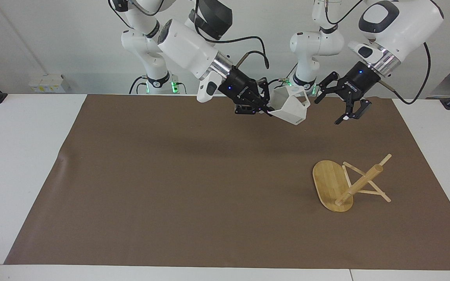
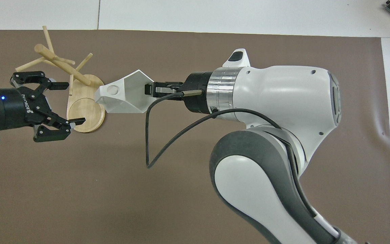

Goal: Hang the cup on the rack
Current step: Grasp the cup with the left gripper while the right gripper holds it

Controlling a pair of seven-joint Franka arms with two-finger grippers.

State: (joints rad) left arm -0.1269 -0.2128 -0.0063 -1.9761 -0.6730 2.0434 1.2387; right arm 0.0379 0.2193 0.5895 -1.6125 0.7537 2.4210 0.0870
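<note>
Nearest the robots, both arms hang in the air over the brown mat [image 1: 170, 175]. Right gripper [image 1: 267, 112] is clamped on the rim of the white cup [image 1: 290, 109], tipped sideways, w/ its handle toward the left gripper [image 1: 332, 107], whose fingers are spread wide, holding nothing. Farther out, toward the left arm's end, the rack [image 1: 346, 183] stands upright on the mat.
</note>
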